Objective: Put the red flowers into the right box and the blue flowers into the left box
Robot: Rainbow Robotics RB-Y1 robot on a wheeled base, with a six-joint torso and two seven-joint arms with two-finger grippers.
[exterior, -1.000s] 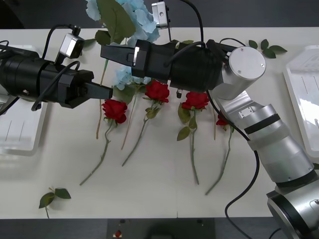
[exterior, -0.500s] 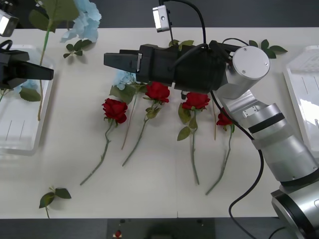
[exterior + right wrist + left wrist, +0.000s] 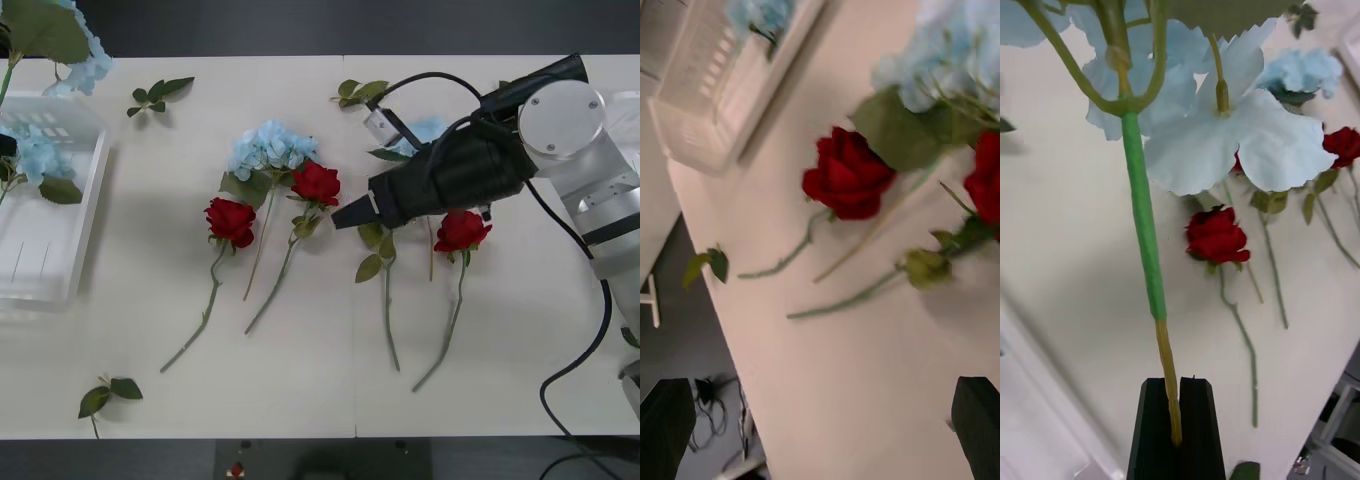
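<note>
The left gripper [image 3: 1176,420] pinches a blue hydrangea [image 3: 1225,127] low on its stiff stem over the left box [image 3: 50,200] at the table's left edge; the right gripper [image 3: 820,420] hangs wide above the roses [image 3: 231,220] mid-table.

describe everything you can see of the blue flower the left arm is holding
The blue flower is a pale sky-blue hydrangea head with broad, soft, fabric-like petals and a large dark green leaf. Its thin stem is bright green, turning yellowish at the tip, where the left pincer is shut on it with black fingers. It hangs in the air, touching nothing else. In the front view its bloom sits at the table's far left corner, above the left box.
</note>
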